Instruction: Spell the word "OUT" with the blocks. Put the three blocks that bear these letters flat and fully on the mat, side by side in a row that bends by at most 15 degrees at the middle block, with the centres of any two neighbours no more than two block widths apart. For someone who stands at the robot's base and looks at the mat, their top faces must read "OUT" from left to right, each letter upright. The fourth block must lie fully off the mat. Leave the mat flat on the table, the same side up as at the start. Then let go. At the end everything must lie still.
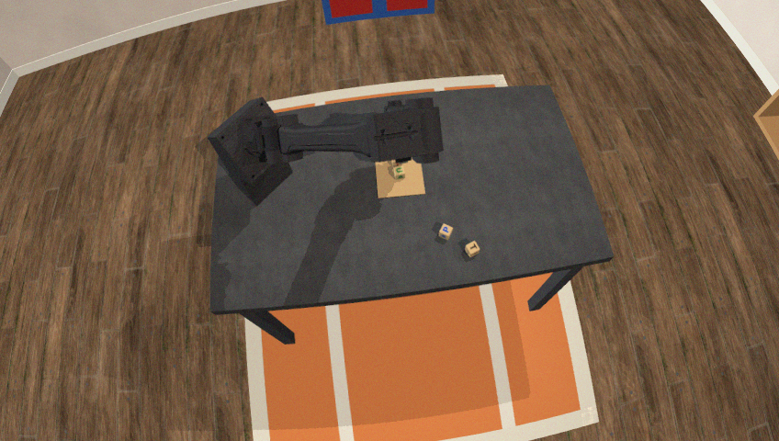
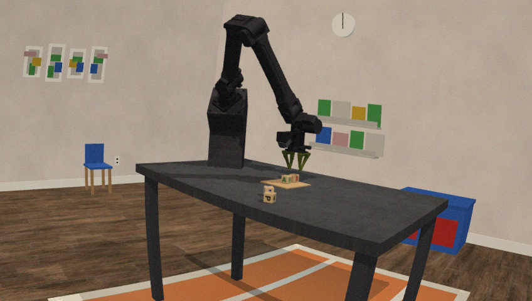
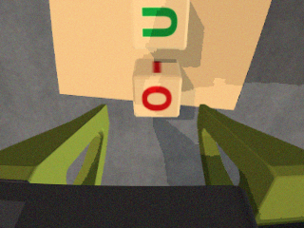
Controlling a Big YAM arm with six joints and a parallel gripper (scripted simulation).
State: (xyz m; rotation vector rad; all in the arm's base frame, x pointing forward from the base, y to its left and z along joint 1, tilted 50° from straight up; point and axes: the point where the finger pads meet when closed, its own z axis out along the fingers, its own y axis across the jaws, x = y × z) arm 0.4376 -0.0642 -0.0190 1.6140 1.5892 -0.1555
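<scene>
A block with a red O (image 3: 152, 89) stands at the far edge of the tan mat (image 3: 89, 32) in the top view. A block with a green U (image 3: 161, 26) stands right in front of it on the mat, touching or nearly touching. In the exterior view the two blocks (image 2: 290, 178) sit side by side on the mat (image 2: 285, 184). My gripper (image 2: 297, 160) hangs above the O block, open and empty, with its green fingers well apart from the block. The T block (image 1: 472, 248) and the P block (image 1: 445, 231) lie on the dark table off the mat.
The arm's black base (image 1: 248, 147) stands at the table's far left corner. The arm's link (image 1: 407, 130) covers the mat's far edge in the top view. The P and T blocks stand close together, towards the table's front right.
</scene>
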